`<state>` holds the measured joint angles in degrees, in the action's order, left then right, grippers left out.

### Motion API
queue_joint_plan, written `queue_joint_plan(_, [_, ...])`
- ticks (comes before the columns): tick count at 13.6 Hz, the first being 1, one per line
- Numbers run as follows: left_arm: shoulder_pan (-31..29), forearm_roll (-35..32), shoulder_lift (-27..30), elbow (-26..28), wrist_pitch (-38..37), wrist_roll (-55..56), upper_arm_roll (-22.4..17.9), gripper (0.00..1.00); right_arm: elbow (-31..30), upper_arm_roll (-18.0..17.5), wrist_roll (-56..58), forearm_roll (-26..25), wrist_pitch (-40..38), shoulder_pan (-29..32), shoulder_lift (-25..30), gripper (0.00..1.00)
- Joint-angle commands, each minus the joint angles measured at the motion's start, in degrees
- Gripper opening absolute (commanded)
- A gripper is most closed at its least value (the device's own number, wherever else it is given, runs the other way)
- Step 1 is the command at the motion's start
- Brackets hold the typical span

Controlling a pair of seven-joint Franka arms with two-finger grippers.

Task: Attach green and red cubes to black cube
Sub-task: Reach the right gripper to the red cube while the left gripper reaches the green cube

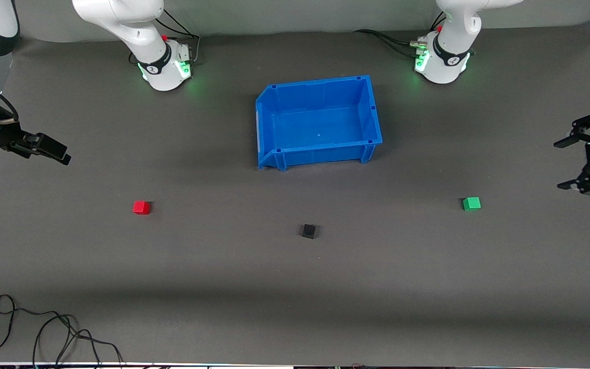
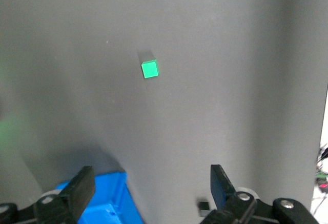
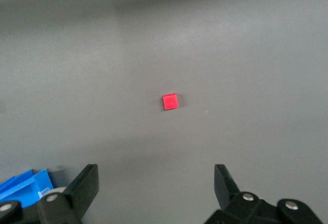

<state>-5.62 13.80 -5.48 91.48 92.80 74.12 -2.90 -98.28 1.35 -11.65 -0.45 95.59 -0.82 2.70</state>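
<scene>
The red cube (image 1: 141,207) sits on the grey table toward the right arm's end. The green cube (image 1: 471,203) sits toward the left arm's end. The black cube (image 1: 309,231) lies between them, a little nearer to the front camera. My left gripper (image 1: 563,164) hangs open and empty over the table's left-arm end, apart from the green cube (image 2: 149,69), with the black cube (image 2: 203,204) farther off. My right gripper (image 1: 63,156) hangs open and empty over the table's right-arm end, apart from the red cube (image 3: 170,101).
An empty blue bin (image 1: 372,115) stands between the two arm bases, farther from the front camera than the cubes. It also shows in the left wrist view (image 2: 110,206) and the right wrist view (image 3: 23,185). Loose black cables (image 1: 44,328) lie at the table's front edge.
</scene>
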Motion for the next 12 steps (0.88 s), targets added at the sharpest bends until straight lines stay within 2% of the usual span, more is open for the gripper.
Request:
queue_joint_plan(1, [-0.5,1.1,-1.2,-0.9,1.1,6.8,0.4,1.0,-1.4,0.1,-0.4,0.7,0.7,-0.3,-0.4,1.0])
queue_joint_plan(4, [-2.1,2.6,-2.0,3.6,5.0,6.0,0.4,1.0,-4.3,0.1,-0.4,3.5,3.5,-0.3,-2.3,1.0])
queue_joint_plan(6, [-2.5,3.2,-2.1,9.0,10.9,4.5,0.4,1.0,-9.9,0.1,-0.4,3.5,8.4,-0.2,-2.5,1.0])
queue_joint_plan(8, [-4.4,8.1,-3.1,14.2,16.2,-2.4,0.4,1.0,-16.0,0.2,-0.4,3.5,15.0,0.2,-2.8,1.0])
queue_joint_plan(10, [-5.5,11.9,-4.5,19.4,22.4,-8.2,0.4,1.0,-17.5,0.2,-0.3,3.5,17.4,0.3,-6.3,1.0])
queue_joint_plan(12, [-5.0,12.6,-7.7,22.2,29.3,-8.9,0.6,1.0,-18.0,1.0,-0.2,3.5,21.1,0.6,-10.2,1.0])
